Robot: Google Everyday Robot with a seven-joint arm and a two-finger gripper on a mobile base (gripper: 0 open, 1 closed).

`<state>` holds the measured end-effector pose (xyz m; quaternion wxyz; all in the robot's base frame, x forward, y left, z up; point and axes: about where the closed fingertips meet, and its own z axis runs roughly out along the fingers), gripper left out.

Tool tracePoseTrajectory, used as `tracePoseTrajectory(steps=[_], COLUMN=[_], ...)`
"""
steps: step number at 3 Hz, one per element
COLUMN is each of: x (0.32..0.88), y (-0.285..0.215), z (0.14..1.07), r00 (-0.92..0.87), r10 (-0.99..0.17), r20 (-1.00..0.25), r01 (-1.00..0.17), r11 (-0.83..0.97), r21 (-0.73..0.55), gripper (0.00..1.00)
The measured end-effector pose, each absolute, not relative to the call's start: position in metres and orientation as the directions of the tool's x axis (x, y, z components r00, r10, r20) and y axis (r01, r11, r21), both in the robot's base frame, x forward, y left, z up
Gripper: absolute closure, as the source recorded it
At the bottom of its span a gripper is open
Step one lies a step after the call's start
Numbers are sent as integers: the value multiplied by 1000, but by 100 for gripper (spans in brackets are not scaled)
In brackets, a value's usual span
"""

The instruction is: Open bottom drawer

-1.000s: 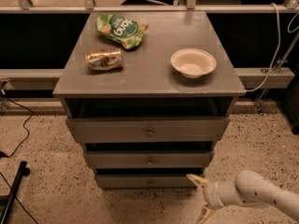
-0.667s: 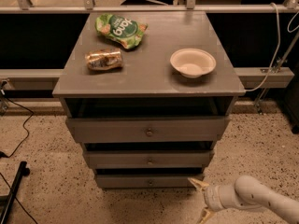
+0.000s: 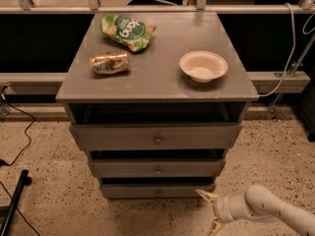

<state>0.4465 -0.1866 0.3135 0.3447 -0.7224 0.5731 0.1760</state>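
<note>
The bottom drawer [image 3: 157, 191] is the slim grey front lowest in the grey cabinet, with a small round knob [image 3: 158, 192] at its centre. It sits slightly further back than the two drawers above. My gripper [image 3: 210, 211] is low at the bottom right, in front of and just right of the bottom drawer's right end. Its two pale fingers are spread apart, one tip [image 3: 204, 195] close to the drawer's right corner, the other [image 3: 214, 227] lower near the floor. It holds nothing. The white arm [image 3: 266, 210] runs off to the right.
The middle drawer [image 3: 157, 168] and the top drawer [image 3: 156, 136] stand above. On the cabinet top [image 3: 157, 73] lie a green chip bag [image 3: 127, 31], a brown snack packet [image 3: 109, 63] and a white bowl [image 3: 203, 66]. Speckled floor [image 3: 44, 156] surrounds the cabinet; cables and a black stand [image 3: 14, 200] lie at left.
My gripper and arm have shifted slightly down near the bottom drawer's right corner. The drawers have not moved.
</note>
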Motion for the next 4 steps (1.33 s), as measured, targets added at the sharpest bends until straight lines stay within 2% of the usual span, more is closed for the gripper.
tracePoseTrajectory(steps=[2,4], x=[455,498], y=[-161,-142], z=[266,212], r00=[350,423], r10=[-719,-756], r20=[-601,-500], r01=[-929,-891], r11=[-184,-248], r21=[-321,-380], gripper=[0,0])
